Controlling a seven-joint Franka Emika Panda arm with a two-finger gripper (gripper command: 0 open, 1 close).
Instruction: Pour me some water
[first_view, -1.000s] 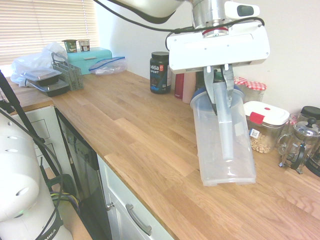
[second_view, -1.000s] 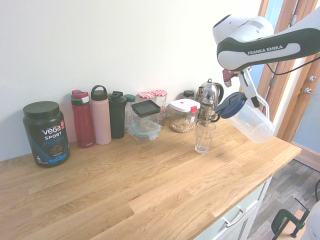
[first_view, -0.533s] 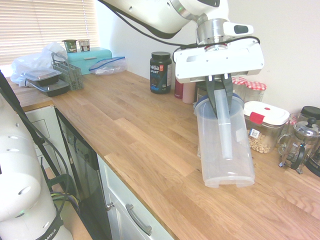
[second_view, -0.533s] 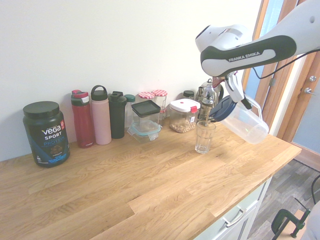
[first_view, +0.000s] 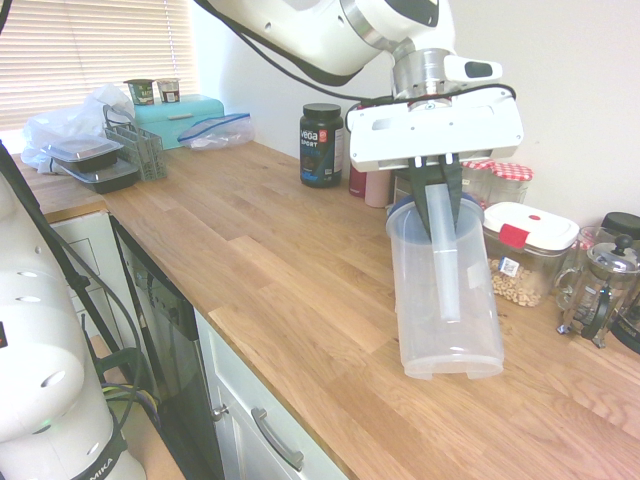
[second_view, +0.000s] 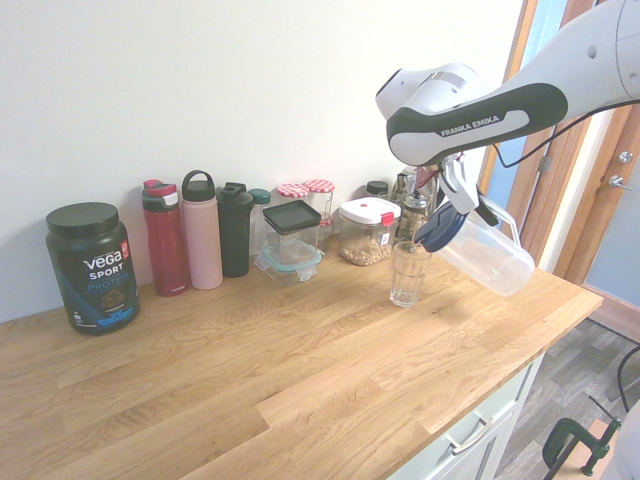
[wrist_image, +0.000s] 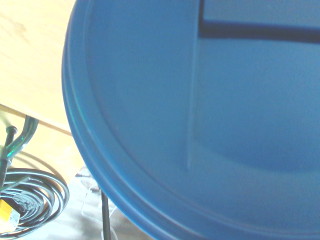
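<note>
Pitcher (second_view: 478, 252), clear with a blue lid (wrist_image: 200, 110), hangs pinched by its handle in my gripper (first_view: 437, 195), tilted with its lidded mouth just above and beside the drinking glass (second_view: 408, 272) standing on the wooden counter (second_view: 300, 370).
</note>
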